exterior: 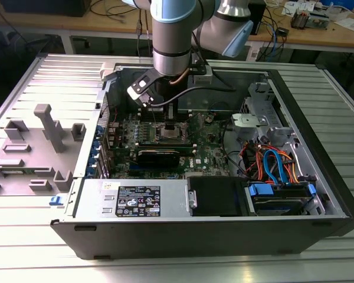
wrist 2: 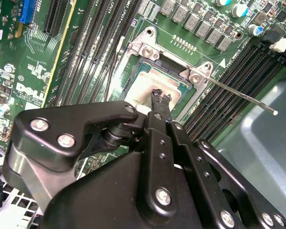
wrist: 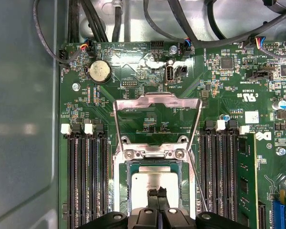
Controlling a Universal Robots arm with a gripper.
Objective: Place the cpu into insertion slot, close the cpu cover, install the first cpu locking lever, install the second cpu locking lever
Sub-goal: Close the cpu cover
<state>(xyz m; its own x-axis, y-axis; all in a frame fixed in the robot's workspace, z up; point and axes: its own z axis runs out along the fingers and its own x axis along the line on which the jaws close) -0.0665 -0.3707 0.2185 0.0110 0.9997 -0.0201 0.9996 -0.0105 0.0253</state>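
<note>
Big open grey metal computer case is seen with blue and orange cables at 3 o'clock of the square silver-rimmed insertion slot in the exterior view. Thin silver frame cpu cover is flipped open. Black gripper is pinched closed, tips touching the small flat silver-grey cpu, which is seated in the slot

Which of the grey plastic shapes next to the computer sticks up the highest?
The T-topped grey post, on the exterior view's left. It rises well above the other grey shapes around it, which all sit low.
</note>
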